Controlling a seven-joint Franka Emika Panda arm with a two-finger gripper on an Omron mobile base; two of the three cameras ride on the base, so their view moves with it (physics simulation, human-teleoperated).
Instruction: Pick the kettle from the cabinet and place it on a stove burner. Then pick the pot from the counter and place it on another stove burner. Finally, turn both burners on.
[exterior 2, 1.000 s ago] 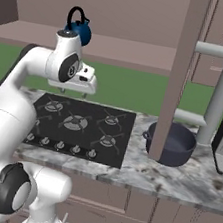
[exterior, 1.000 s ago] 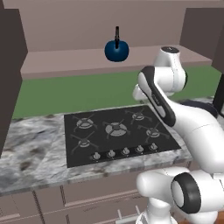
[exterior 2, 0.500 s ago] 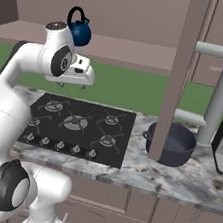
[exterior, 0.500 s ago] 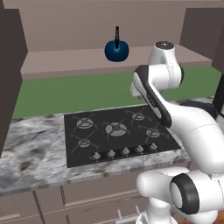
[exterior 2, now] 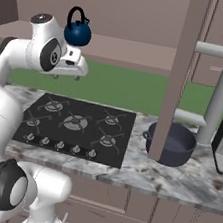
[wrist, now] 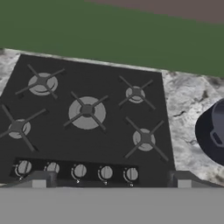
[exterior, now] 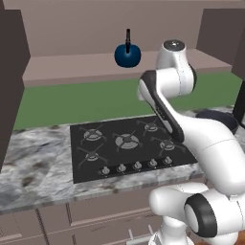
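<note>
Biggest first: the plain mauve-brown wall cabinet (exterior: 86, 67) runs across the back with its long flat shelf, high above the work area, which is why the white arm is raised so tall. Below it stretches the grey-and-white veined marble tabletop (exterior: 33, 162), carrying the flat black five-burner cooktop (exterior: 129, 146) with every spoked grate bare, so either burner choice looks available. Next down in size, the wide dark navy-grey pot (exterior 2: 171, 142) sits on the marble to the right of the cooktop, just beside a brown upright panel, waiting its turn. The hand (exterior 2: 67, 75) hangs over the cooktop, below the shelf and apart from everything, pointing down at the burners, jaws spread wide and holding nothing. Smallest of all, the round glossy dark-blue kettle (exterior: 128, 55) stands upright on the shelf, black looped handle on top, untouched. By my reckoning, the first pick hasn't begun; the hand must rise and reach back.
</note>
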